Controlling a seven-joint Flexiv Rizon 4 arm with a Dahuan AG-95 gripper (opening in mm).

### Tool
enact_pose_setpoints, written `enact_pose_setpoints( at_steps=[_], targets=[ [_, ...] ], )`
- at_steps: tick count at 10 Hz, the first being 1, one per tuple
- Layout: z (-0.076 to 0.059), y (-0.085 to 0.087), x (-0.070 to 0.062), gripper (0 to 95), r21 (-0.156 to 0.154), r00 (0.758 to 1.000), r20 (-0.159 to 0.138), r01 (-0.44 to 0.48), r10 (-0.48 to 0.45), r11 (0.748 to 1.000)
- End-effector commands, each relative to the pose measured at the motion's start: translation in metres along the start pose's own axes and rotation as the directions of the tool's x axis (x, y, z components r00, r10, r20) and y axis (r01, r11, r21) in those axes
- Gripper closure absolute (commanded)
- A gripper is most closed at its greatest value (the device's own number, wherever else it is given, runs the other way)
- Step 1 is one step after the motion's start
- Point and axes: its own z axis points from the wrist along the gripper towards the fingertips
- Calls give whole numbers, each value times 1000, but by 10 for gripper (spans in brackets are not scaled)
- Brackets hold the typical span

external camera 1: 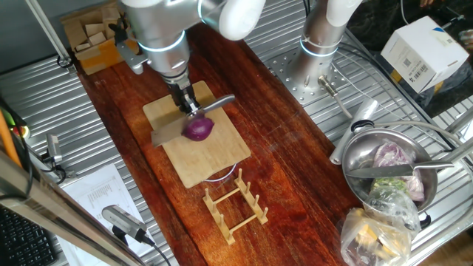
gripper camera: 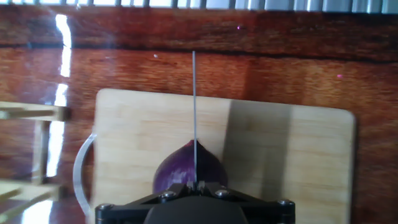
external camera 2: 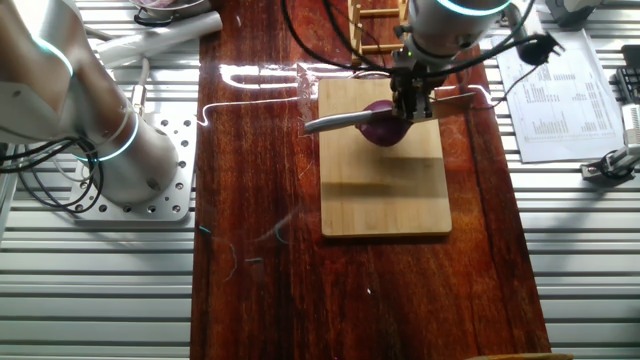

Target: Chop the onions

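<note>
Claw is clamped on the knife, handle out at 2 o'clock, blade at 8 o'clock in one fixed view. In the hand view the blade is seen edge-on, lined up over the onion's middle, judged so that halves are cut evenly. Onion is on the board, toward its rack-side end, right under the blade; whether they touch cannot be told. Onion is seen whole, glossy dark purple, round with a pointed tip. Rack is just beyond the board.
</note>
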Motion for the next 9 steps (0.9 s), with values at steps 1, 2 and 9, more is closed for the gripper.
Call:
enact_pose_setpoints(
  at_steps=[1, 2, 9],
  targets=[
    [5, -4, -3, 950, -16, 1000, -23, -4, 4, 1000],
    [5, -5, -2, 950, -21, 1000, -30, -3, 2, 1000],
    [16, -10, 0, 950, -30, 997, -71, -3, 1, 1000]
  ],
)
